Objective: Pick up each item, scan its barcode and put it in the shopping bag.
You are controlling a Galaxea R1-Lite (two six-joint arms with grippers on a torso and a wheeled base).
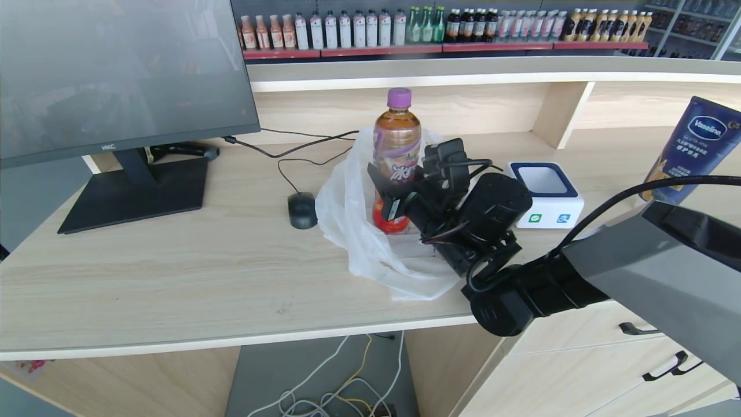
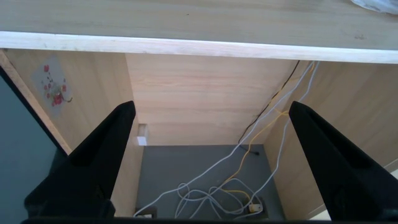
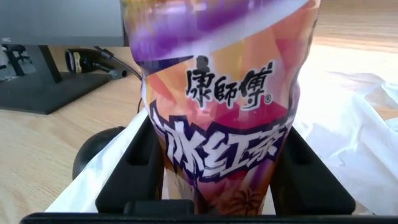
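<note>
A tea bottle [image 1: 396, 145] with a purple cap and purple-orange label stands upright inside the white plastic shopping bag [image 1: 353, 226] on the counter. My right gripper [image 1: 395, 194] is shut on the bottle's lower half, one finger on each side. In the right wrist view the bottle [image 3: 224, 124] sits between the black fingers [image 3: 140, 165], with the bag [image 3: 360, 124] spread behind it. My left gripper [image 2: 211, 155] hangs open in front of the counter's edge, nothing between its fingers [image 2: 93, 168]. A blue Vaseline tube [image 1: 694, 150] leans at the far right.
A white payment scanner [image 1: 547, 197] with a blue rim sits just right of the bag. A black mouse [image 1: 302, 209] lies left of it. A monitor [image 1: 116, 69] stands at the back left, with a handheld scanner [image 1: 185, 152] behind its base. Cables [image 2: 236, 180] hang under the counter.
</note>
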